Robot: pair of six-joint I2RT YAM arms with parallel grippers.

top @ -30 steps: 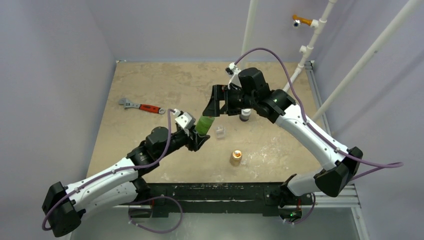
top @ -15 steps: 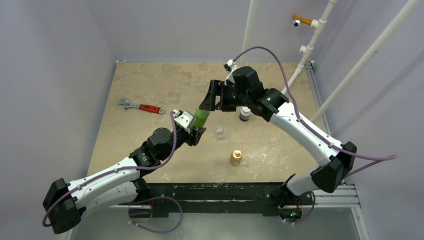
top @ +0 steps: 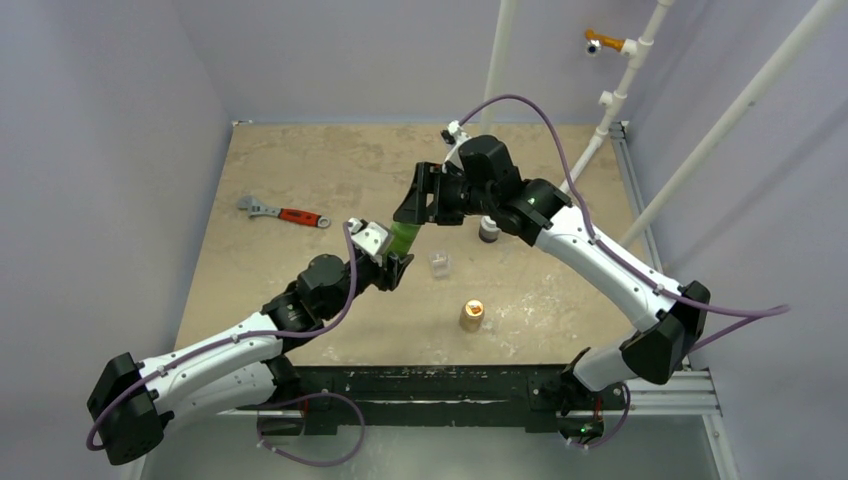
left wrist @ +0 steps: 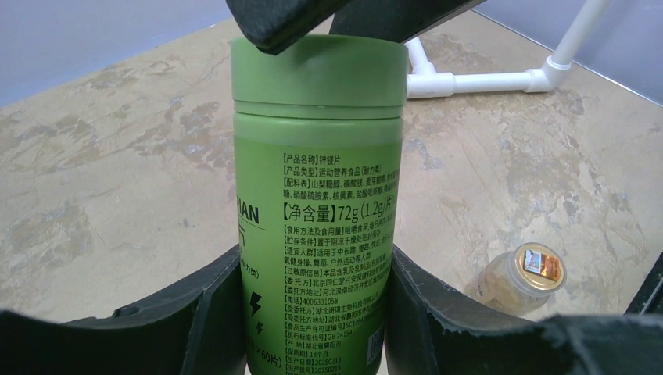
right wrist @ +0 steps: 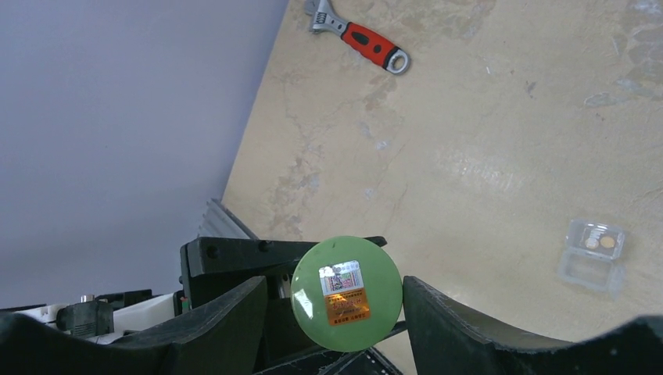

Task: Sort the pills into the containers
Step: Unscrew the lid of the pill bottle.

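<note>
A mottled tan tabletop point(top: 300, 170) sits between lavender walls. The left gripper point(top: 397, 264) is clamped on the lower body of the green bottle point(left wrist: 320, 156) and holds it upright above the table. The right gripper point(top: 420, 210) straddles the bottle's cap point(right wrist: 346, 293) – jaws apart, one finger close against the cap's edge, a gap showing on the other side. The clear case point(right wrist: 592, 255) lies on the table just beside the bottle, with two small round pills point(right wrist: 600, 242) inside.
</note>
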